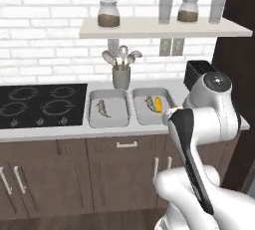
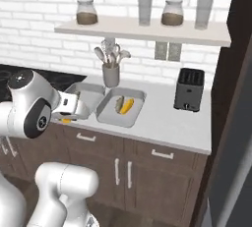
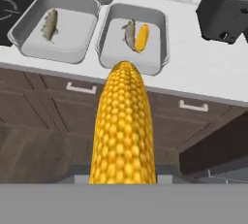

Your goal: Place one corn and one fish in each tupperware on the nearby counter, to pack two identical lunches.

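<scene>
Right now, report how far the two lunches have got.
Done: the right tupperware holds a fish and a corn. Half done: the left tupperware holds the other fish alone. In hand: the gripper is shut on the second corn, held out in front of the counter. Left: put that corn into the left tupperware.

Arm [image 1: 199, 139] bent forward, claw [image 3: 124, 177] clamped on corn [image 3: 124, 126].

Left tupperware [image 1: 107, 109] holds a fish [image 1: 101, 107]; right tupperware [image 1: 169, 96] holds fish [image 1: 148, 102] beside corn [image 1: 158, 104].
</scene>
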Tool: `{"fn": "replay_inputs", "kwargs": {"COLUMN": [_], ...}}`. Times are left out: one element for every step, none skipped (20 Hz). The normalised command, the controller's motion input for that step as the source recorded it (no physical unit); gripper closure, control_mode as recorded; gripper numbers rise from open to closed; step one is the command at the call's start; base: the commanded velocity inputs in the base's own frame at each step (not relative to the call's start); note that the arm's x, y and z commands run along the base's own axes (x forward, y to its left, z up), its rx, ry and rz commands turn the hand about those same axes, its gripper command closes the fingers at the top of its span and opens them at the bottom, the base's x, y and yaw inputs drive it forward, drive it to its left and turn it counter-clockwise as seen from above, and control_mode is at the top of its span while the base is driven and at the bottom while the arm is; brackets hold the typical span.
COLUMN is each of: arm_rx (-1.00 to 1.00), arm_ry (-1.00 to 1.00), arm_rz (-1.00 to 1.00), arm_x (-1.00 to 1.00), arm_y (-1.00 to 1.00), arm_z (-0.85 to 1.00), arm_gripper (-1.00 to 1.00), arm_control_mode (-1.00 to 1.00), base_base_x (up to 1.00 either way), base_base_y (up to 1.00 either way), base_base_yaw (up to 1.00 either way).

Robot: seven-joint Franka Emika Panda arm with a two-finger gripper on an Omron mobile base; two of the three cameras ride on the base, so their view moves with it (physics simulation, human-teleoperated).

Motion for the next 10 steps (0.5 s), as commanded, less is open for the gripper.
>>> {"fn": "replay_inputs", "kwargs": {"arm_rx": [0.00, 0.00, 0.00, 0.00, 0.00, 0.00, 0.00, 0.00, 0.00, 0.00], "arm_ry": [0.00, 0.00, 0.00, 0.00, 0.00, 0.00, 0.00, 0.00, 0.00, 0.00], "arm_rz": [0.00, 0.00, 0.00, 0.00, 0.00, 0.00, 0.00, 0.00, 0.00, 0.00], "arm_x": [0.00, 0.00, 0.00, 0.00, 0.00, 0.00, 0.00, 0.00, 0.00, 0.00], "arm_y": [0.00, 0.00, 0.00, 0.00, 0.00, 0.00, 0.00, 0.00, 0.00, 0.00], "arm_z": [0.00, 0.00, 0.00, 0.00, 0.00, 0.00, 0.00, 0.00, 0.00, 0.00], "arm_gripper": [1.00, 1.00, 1.00, 1.00, 1.00, 1.00, 1.00, 1.00, 1.00, 1.00], "arm_control_mode": [1.00, 1.00, 1.00, 1.00, 1.00, 1.00, 1.00, 1.00, 1.00, 1.00], "base_base_x": [1.00, 1.00, 1.00, 1.00, 0.94, 0.76, 0.85, 1.00, 1.00, 1.00], "base_base_y": [0.34, 0.36, 0.43, 0.55, 0.66, 0.84, 0.84, 0.82, 0.72, 0.66], "base_base_yaw": [-0.14, -0.11, -0.10, -0.11, -0.11, -0.11, -0.12, -0.12, -0.11, -0.11]}}
